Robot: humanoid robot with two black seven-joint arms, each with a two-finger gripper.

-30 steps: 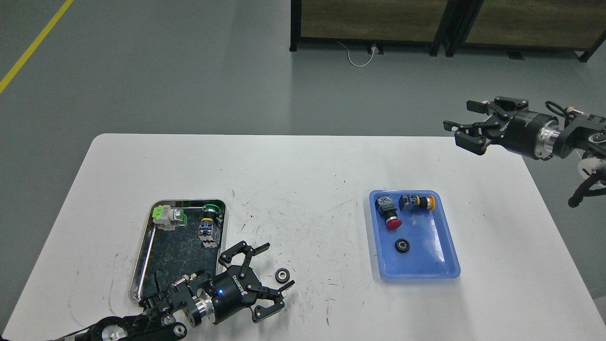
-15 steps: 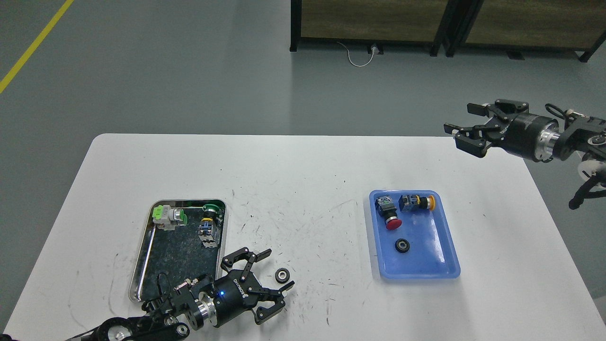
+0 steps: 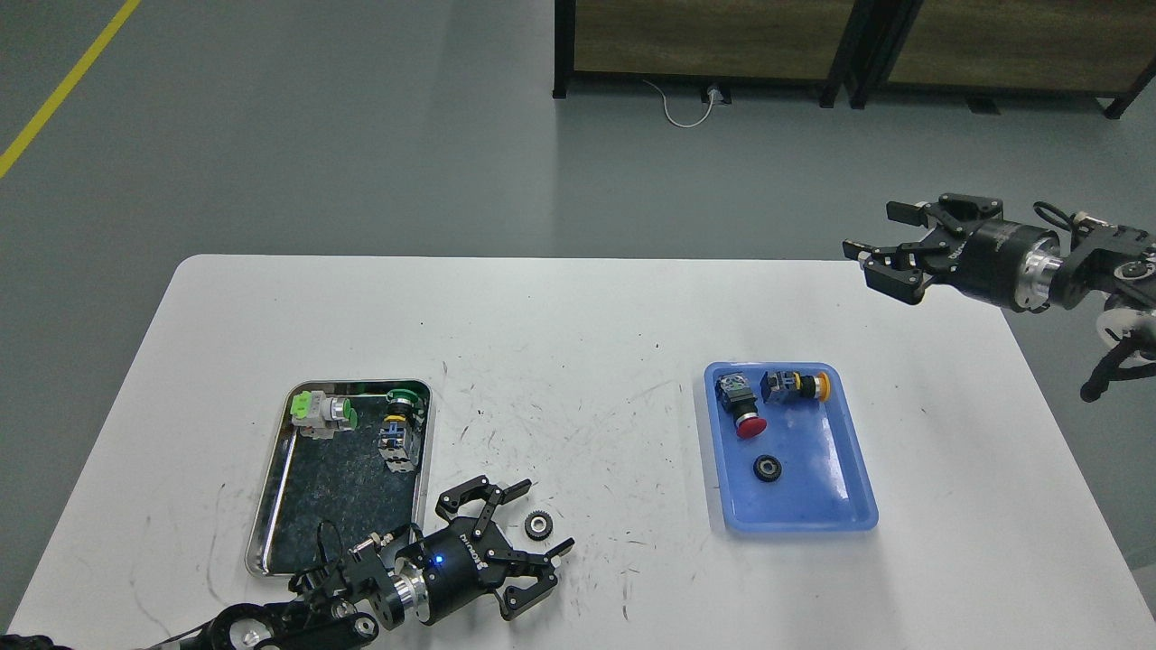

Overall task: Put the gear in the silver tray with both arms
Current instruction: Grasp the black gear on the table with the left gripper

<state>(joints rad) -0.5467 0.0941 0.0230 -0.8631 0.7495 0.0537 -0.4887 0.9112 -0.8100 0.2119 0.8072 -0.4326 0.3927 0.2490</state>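
A small black and silver gear (image 3: 538,524) lies on the white table just right of the silver tray (image 3: 271,506). My left gripper (image 3: 541,517) is open, low over the table, with its fingers on either side of the gear; I cannot tell if they touch it. The silver tray holds a green and white switch (image 3: 321,413) and a green-capped button part (image 3: 400,426) at its far end. A second gear (image 3: 767,468) lies in the blue tray (image 3: 849,506). My right gripper (image 3: 883,242) is open and empty, high above the table's far right corner.
The blue tray also holds a red push button (image 3: 741,408) and a yellow-capped button (image 3: 795,385) at its far end. The table's front edge is close below my left arm. A wood-panelled partition (image 3: 813,36) stands on the floor beyond.
My left gripper has slid right and lower, so its open fingers now flank the gear. My right gripper has stayed almost still.
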